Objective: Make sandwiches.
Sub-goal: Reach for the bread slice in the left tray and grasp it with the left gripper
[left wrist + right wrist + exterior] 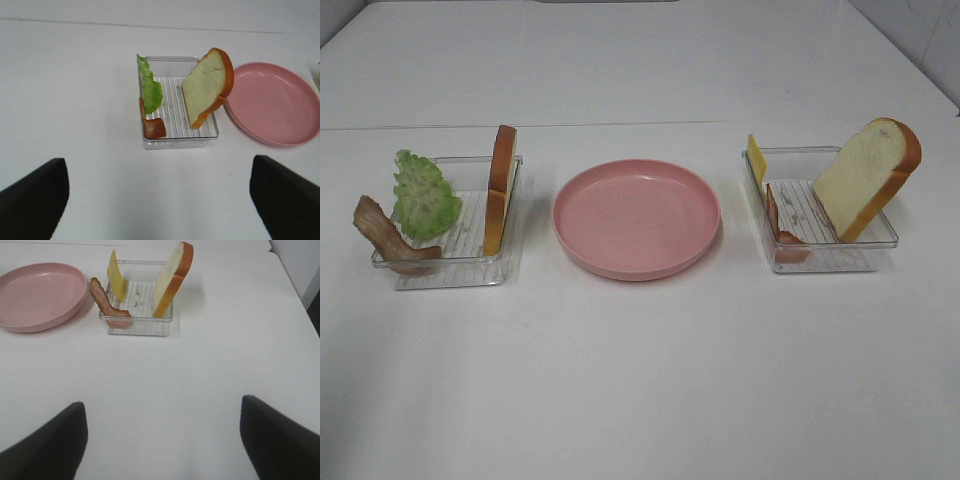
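With left and right jaws spread and empty, could easily topple the leaning bread slice out of the right tray onto the table by nudging its crust.

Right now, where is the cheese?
In the high view, the cheese stands in the right tray, against the wall nearest the pink plate, beside a bacon strip.

Upright bread slice walls the left tray; plate lies open.
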